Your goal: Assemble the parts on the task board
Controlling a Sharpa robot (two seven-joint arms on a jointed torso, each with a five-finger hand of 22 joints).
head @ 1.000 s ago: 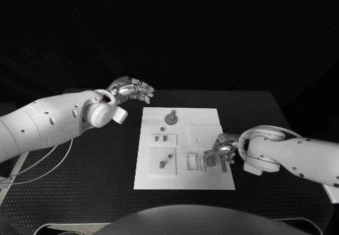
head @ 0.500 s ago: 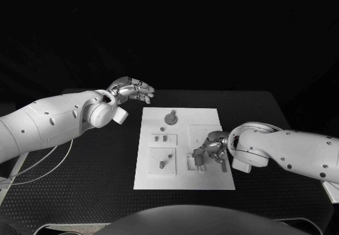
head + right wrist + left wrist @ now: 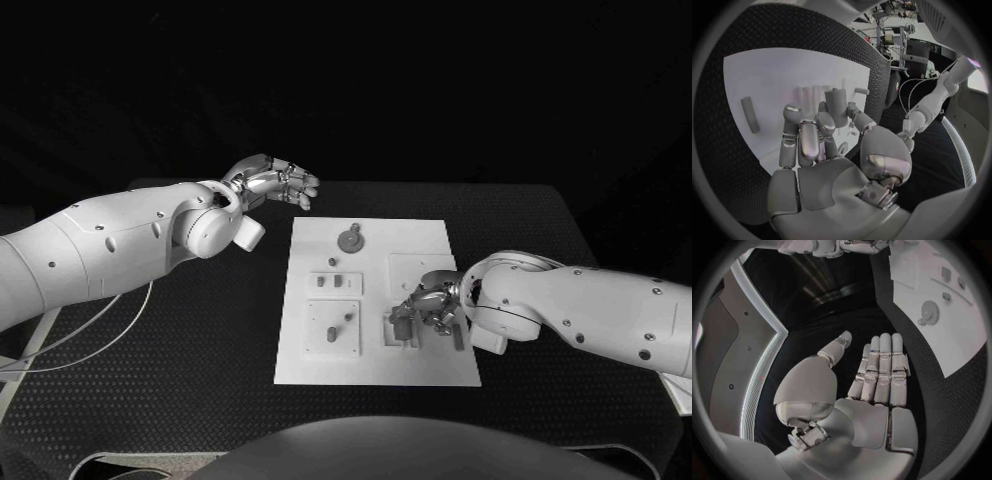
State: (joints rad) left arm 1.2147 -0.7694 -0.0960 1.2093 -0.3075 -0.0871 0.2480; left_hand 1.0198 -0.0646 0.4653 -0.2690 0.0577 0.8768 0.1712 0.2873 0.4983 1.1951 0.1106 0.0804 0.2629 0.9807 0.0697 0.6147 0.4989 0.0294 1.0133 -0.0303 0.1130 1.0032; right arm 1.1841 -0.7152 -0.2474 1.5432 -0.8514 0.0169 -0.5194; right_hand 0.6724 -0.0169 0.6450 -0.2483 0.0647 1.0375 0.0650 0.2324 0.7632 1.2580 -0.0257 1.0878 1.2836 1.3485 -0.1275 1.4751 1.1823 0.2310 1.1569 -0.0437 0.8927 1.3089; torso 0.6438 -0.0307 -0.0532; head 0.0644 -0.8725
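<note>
The right hand (image 3: pixel 437 305), fingers closed on a part, hovers over the board's (image 3: pixel 433 375) near-right parts; lower gently, aligned with the slots.

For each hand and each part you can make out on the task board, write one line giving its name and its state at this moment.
left hand: raised beyond the board's far left corner, fingers apart, holding nothing.
right hand: low over the board's near right area; holding a part.
task board: lying flat on the table.
round part: lying on the board's far end, untouched.
bar-shaped part: lying flat on the board, apart from the fingers.
</note>
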